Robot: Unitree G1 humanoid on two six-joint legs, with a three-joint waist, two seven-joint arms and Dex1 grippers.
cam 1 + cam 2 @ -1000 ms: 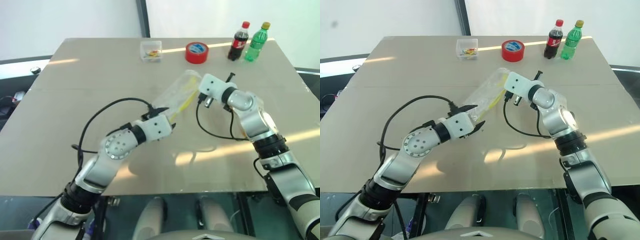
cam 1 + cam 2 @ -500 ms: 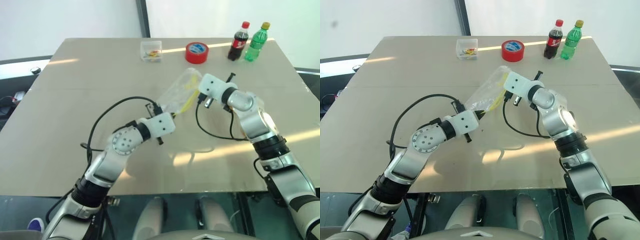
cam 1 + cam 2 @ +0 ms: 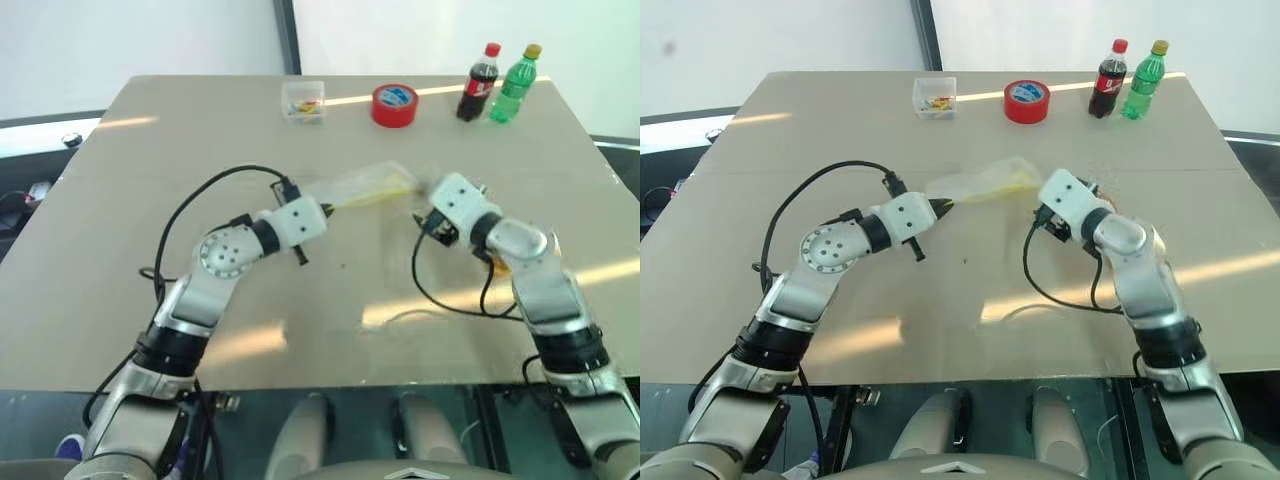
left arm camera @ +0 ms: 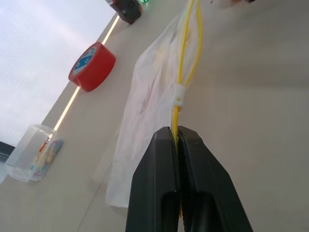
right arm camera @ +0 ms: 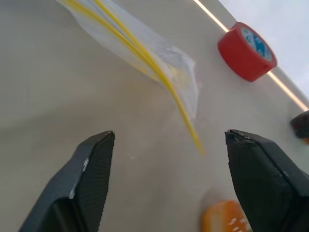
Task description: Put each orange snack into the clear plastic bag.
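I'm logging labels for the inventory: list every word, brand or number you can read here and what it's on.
None can be read.
Cola bottle: red label, print too small.
Green bottle: label too small.
Red tape roll: blue and white core label, blurred.
Small clear box: coloured contents, no legible text.

The clear plastic bag (image 4: 154, 92) is seen as a crinkly transparent pouch with a yellow strip along its mouth and a faint yellowish patch inside. It is pinched at the strip by the closed fingers of the left hand (image 4: 177, 140) and stretches out from them over the surface, near its middle. One orange snack (image 5: 227, 218), oval with pale markings on top, is seen lying on the surface just beyond the strip's free end, outside the bag.
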